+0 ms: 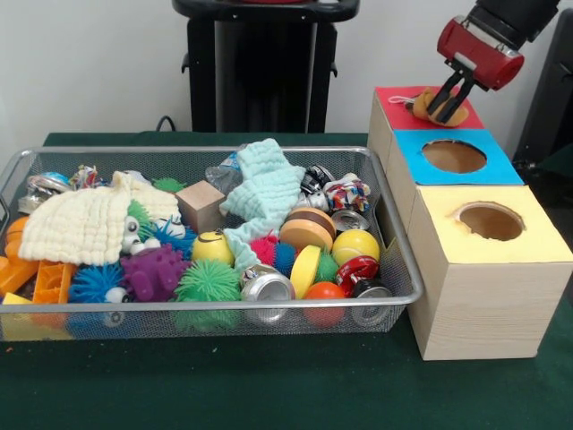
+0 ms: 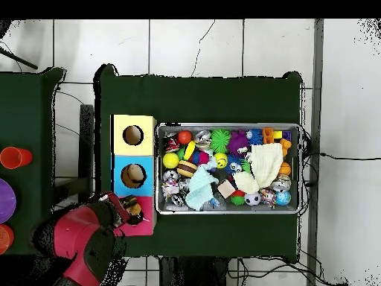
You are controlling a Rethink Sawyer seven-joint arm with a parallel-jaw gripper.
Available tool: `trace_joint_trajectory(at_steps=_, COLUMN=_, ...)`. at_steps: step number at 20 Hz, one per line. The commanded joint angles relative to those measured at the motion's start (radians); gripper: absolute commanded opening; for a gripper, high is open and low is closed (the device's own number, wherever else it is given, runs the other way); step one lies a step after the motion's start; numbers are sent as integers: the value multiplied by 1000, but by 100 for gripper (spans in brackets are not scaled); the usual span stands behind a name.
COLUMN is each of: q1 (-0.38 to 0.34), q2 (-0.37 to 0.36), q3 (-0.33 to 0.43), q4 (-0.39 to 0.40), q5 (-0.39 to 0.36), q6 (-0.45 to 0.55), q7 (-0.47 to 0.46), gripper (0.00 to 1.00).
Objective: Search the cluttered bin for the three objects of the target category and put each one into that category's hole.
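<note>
Fingers (image 1: 445, 104) clamped on a tan plush animal (image 1: 428, 106), held just over the red-topped box (image 1: 394, 103) at the far end of the row, so the drop-off step looks under way. Near to far: wire bin (image 1: 206, 309) on the green desk (image 1: 269, 385), crammed with spiky balls, cans and two knitted cloths, no other plush showing; then yellow-topped box (image 1: 524, 246), then blue-topped box (image 1: 412, 148), then red. Next: centre the toy over the red hole, hidden beneath it, and release, then return to dig through the bin.
</note>
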Motion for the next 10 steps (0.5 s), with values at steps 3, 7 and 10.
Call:
trace_joint_trajectory(at_steps=3, q1=-15, q2=-36, q3=152, q4=110, q5=29, q6=67, q7=223, gripper=0)
trace_joint_trajectory(at_steps=7, q1=2, q2=-75, q3=146, q4=150, q5=17, q6=77, q7=213, gripper=0)
trace_joint_trajectory(at_steps=10, q1=8, q2=-86, q3=149, q4=160, q5=20, q6=78, q7=220, gripper=0)
